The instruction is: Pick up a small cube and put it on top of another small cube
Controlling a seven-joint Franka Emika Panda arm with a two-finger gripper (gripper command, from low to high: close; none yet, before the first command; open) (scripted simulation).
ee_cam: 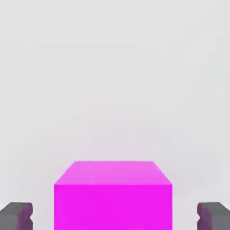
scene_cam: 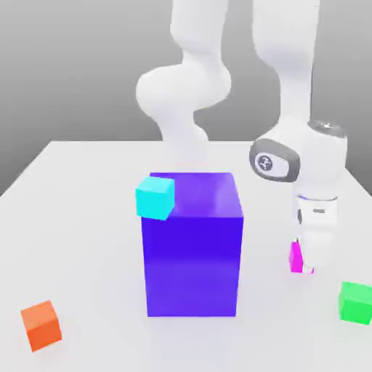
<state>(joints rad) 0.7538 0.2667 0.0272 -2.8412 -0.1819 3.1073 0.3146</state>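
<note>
The small magenta cube [scene_cam: 295,259] rests on the white table at the exterior view's right, partly hidden by my hand. My gripper [scene_cam: 305,263] is lowered around it. In the hand view the magenta cube [ee_cam: 112,197] sits between my two grey fingertips [ee_cam: 16,216], with a narrow gap on each side, so the gripper [ee_cam: 114,216] is open and not touching it. The small green cube [scene_cam: 355,301] stands on the table a short way nearer the front and further right, apart from the gripper.
A big blue-purple block [scene_cam: 192,251] stands mid-table, left of my hand. A cyan cube [scene_cam: 155,197] is at its upper left corner. An orange cube [scene_cam: 41,325] sits at the front left. The table's edges [scene_cam: 29,167] run close on both sides.
</note>
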